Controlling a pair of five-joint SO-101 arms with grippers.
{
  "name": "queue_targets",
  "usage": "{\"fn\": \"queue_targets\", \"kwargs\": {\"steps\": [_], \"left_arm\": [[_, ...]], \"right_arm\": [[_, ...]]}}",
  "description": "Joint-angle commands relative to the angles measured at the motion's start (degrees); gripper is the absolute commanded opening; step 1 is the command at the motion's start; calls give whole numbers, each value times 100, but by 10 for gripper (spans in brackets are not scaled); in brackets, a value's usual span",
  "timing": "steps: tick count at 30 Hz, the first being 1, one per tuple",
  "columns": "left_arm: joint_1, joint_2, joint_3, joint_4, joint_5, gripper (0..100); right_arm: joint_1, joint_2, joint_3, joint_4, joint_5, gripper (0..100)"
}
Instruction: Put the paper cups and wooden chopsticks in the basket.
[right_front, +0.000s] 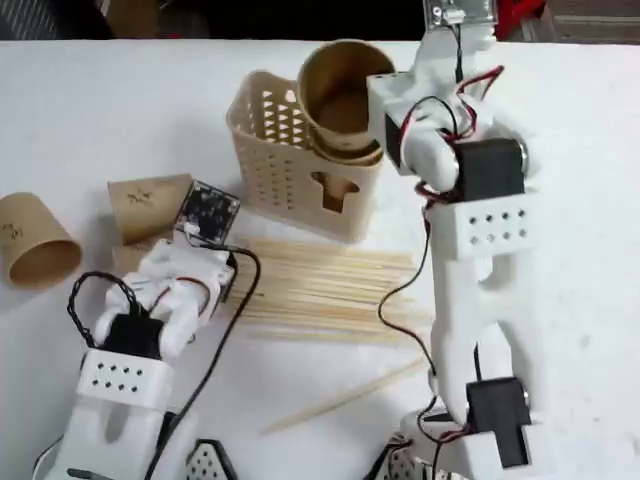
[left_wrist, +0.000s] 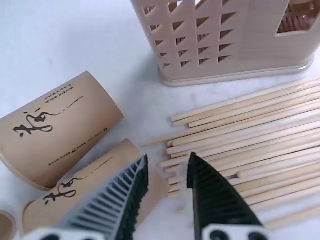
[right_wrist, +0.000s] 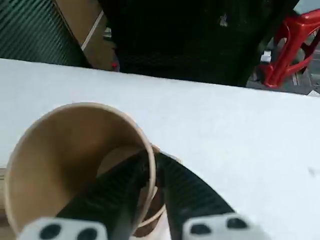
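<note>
My right gripper (right_wrist: 152, 160) is shut on the rim of a brown paper cup (right_wrist: 70, 150), one finger inside and one outside. In the high view that cup (right_front: 340, 90) is held tilted over the beige lattice basket (right_front: 290, 160), where another cup (right_front: 355, 152) sits. My left gripper (left_wrist: 167, 167) is open, low over the table, its tips above the end of a lying cup (left_wrist: 85, 187) and the ends of the wooden chopsticks (left_wrist: 250, 135). A second lying cup (left_wrist: 55, 130) is beside it. The chopstick pile (right_front: 330, 285) lies in front of the basket.
A third lying cup (right_front: 35, 240) rests at the far left of the table. One stray chopstick (right_front: 345, 395) lies apart near the right arm's base. The left arm's black cable (right_front: 230, 320) crosses the near end of the pile.
</note>
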Motion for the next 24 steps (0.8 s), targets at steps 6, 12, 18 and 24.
{"fn": "queue_targets", "kwargs": {"steps": [6,12,18,24], "left_arm": [[57,-66,-44,-132,-62,142],[57,-66,-44,-132,-62,142],[40,-66,-44,-132,-62,142],[31,-66,-44,-132,-62,142]], "right_arm": [[-40,356,-193,-110,-62,87],[-48,664,-185,-110,-18,235],[-13,1297,-176,-119,-18,248],[-4,2185,-193,-136,-18,248]]}}
